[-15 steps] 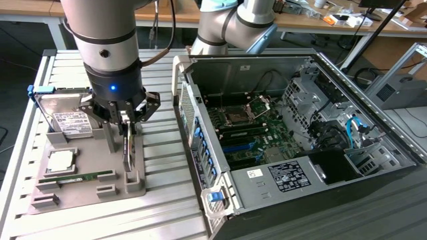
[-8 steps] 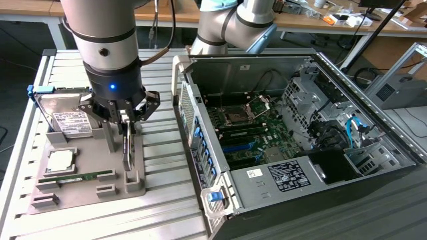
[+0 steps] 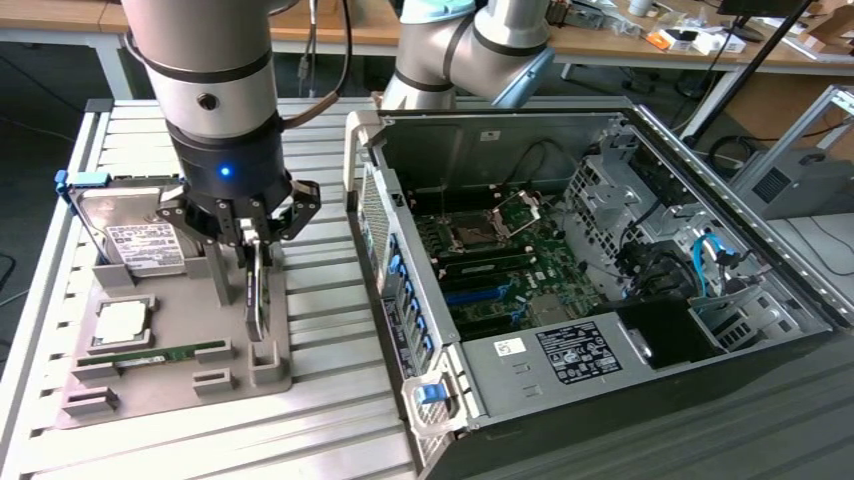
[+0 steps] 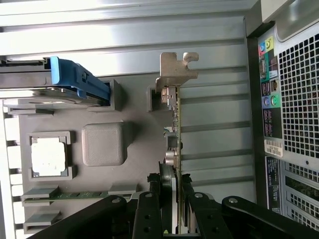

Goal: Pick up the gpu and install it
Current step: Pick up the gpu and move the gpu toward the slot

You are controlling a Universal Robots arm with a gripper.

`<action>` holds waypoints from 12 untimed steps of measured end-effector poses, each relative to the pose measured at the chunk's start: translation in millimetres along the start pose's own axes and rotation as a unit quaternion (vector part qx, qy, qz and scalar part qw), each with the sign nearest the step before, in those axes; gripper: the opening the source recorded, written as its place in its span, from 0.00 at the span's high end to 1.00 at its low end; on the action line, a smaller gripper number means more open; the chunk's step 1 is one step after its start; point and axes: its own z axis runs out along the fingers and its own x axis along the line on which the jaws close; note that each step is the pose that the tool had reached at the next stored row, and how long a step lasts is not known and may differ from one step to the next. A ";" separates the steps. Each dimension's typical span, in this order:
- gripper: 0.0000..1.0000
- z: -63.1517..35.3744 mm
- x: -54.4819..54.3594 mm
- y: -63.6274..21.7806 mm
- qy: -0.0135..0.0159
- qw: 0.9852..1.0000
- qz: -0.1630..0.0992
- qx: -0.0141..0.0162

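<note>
Evidently to carry it away from its slots, the gripper (image 3: 251,238) hangs above the tray (image 3: 174,385) with jaws clamped on the top edge of the gpu (image 3: 256,297), which hangs on edge above the tray's side.

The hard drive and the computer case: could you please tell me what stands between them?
The gpu, on edge in the gripper above the grey holder, seen in the exterior view.
</note>
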 end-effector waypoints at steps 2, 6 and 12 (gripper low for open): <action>0.73 -0.4 0.0 0.0 0.000 1.000 0.000 0.000; 0.73 -1.4 0.0 0.1 0.000 1.000 0.000 0.000; 0.73 -3.1 -0.1 0.1 0.000 1.000 0.000 0.000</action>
